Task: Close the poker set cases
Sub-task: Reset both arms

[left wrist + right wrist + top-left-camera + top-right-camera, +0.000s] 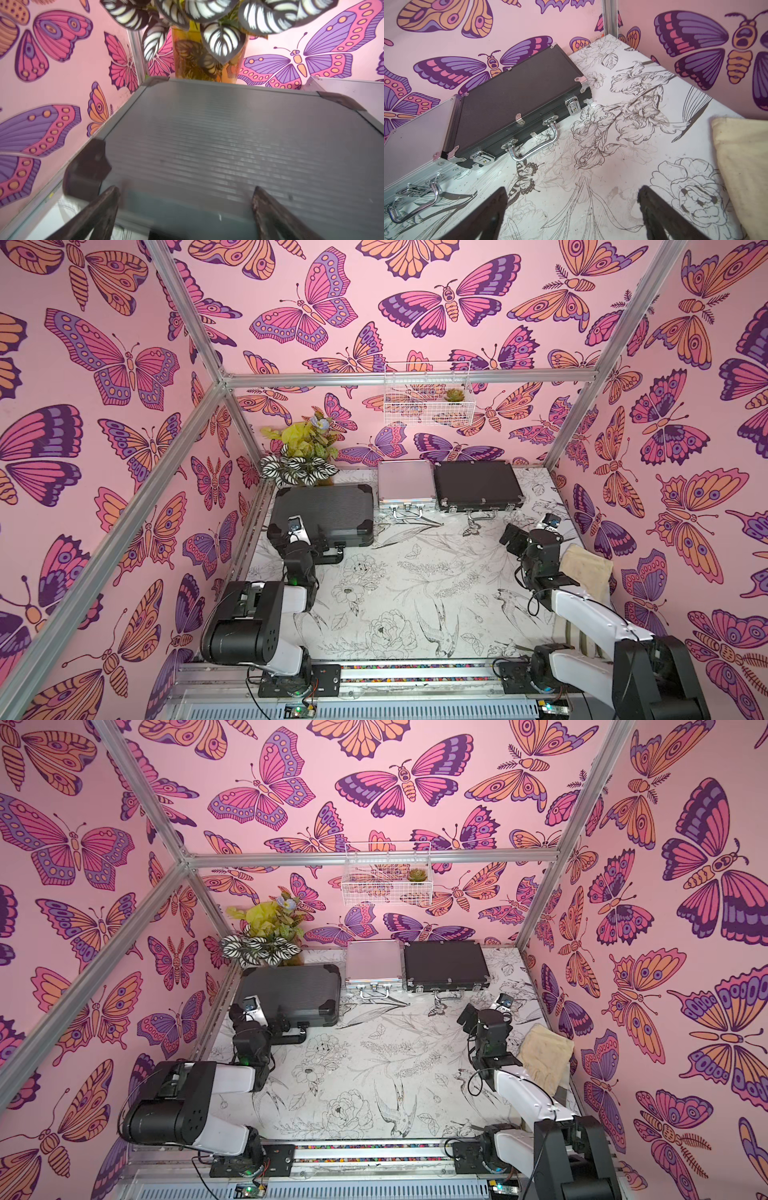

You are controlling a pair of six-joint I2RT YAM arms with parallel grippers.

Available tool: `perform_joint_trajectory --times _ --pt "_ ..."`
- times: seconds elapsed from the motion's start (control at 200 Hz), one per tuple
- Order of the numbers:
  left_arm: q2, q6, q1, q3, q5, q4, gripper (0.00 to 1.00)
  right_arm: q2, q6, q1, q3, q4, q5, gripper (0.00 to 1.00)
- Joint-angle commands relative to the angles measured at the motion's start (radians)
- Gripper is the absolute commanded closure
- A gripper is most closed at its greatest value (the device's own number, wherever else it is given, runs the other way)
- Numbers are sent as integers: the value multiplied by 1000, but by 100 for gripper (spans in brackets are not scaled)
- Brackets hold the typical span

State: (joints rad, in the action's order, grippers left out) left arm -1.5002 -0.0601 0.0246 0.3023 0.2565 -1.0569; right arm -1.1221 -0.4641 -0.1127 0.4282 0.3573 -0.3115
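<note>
Cases number three, all lids down. Your left gripper [186, 189], fingers spread and empty, hangs over the near edge of the large ribbed case [228, 145]. Your right gripper [573, 188], also spread, hovers above the table [612, 155]. The silver case [411, 141] and the black silver-trimmed case [512, 99] lie side by side beyond it, touching.

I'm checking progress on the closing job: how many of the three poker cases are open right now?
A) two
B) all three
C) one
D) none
D: in a top view the ribbed black case, the silver case and the trimmed black case all lie flat with lids down, and no chips or foam show.
</note>
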Motion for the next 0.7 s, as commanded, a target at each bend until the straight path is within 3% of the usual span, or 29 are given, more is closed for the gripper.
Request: perform_joint_trajectory --times 0.0,0.115,0.2,0.341,0.551,0.697 --pt "-43 48 0 2 -31 64 1 25 68 -9 -5 13 -70 1" --pt "-29 54 21 54 -5 156 1 33 171 -9 -1 27 -96 1" --pt "-62 73 23 37 -1 60 1 12 220 -9 4 35 -126 1" --pt "-47 60 23 46 -3 105 1 -76 301 -8 16 71 -126 1" --pt "-54 64 24 42 -2 86 1 -245 402 -9 -32 346 -125 1" --pt "-50 61 23 44 -2 98 1 -375 420 11 -57 539 -39 1"
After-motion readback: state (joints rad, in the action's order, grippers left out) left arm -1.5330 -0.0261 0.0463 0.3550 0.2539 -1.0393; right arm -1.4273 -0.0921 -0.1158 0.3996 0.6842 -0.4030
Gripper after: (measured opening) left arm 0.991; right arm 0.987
